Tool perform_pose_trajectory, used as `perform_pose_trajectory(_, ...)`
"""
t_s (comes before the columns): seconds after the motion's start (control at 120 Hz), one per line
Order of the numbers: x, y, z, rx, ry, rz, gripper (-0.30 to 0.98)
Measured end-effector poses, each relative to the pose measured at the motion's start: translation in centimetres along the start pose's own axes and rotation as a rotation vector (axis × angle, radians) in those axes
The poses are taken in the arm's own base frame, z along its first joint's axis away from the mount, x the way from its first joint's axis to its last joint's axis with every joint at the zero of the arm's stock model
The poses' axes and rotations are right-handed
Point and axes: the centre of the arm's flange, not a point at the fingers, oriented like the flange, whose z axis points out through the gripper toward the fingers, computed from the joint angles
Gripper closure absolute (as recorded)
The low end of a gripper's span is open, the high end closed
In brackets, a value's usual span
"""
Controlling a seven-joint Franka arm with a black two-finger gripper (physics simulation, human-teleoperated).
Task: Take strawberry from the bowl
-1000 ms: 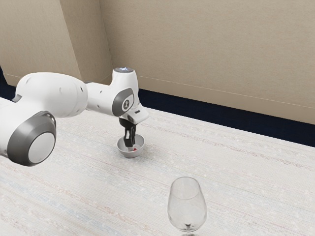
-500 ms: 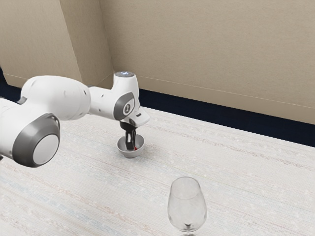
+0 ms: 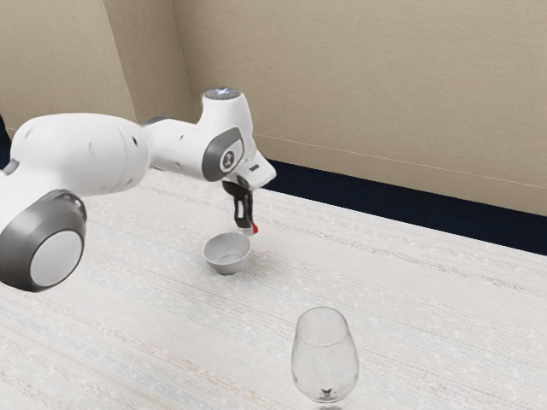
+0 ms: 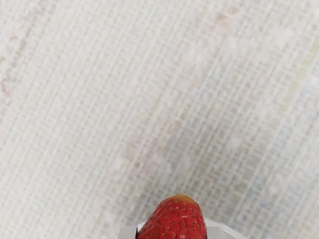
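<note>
Reaching in from the exterior view's left, the white and grey jointed robot arm (image 3: 81,158) stretches toward the middle of the scene, its big round grey joint nearest me and low in the view. Behind it stands the beige, faintly textured wall (image 3: 359,85), which has a corner jutting forward on the left. A dark navy band (image 3: 385,205) runs between the foot of that wall and the pale, woven-patterned surface (image 3: 427,299) with its faint coloured streaks.

Next comes the round grey bowl (image 3: 227,266), upright on the surface, its open mouth facing up. Just beyond its right side in the exterior view, the black two-finger gripper (image 3: 248,230) points down, raised above the surface, and the white hand over it leans a little. Its jaws are pinching the red, seed-dotted strawberry (image 3: 255,228): in the wrist view, pale grey pads (image 4: 128,233) press against the fruit from two opposite sides, and its end is yellowish orange. So the strawberry is out of the bowl and up in the air; whether any part of it hangs over the rim, I can't tell.

Farthest right and closest to me, well apart from the bowl, stands the clear stemmed wine glass (image 3: 326,359), upright, its foot cut off by the exterior view's lower edge.
</note>
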Motion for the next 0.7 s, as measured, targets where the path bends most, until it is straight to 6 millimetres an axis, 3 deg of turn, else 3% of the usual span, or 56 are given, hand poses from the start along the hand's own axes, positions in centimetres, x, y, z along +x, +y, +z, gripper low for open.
perform_pose_trajectory(0.167,6.8,4.4,-0.3,-0.005,0.008,0.106,0.73)
perform_pose_trajectory(0.283,10.7,7.3,1.6,-0.032,0.011,0.167,0.74)
perform_pose_trajectory(0.467,13.6,9.9,4.9,-0.076,0.008,0.209,0.74)
perform_pose_trajectory(0.7,15.3,11.0,5.5,-0.084,0.022,0.225,0.73)
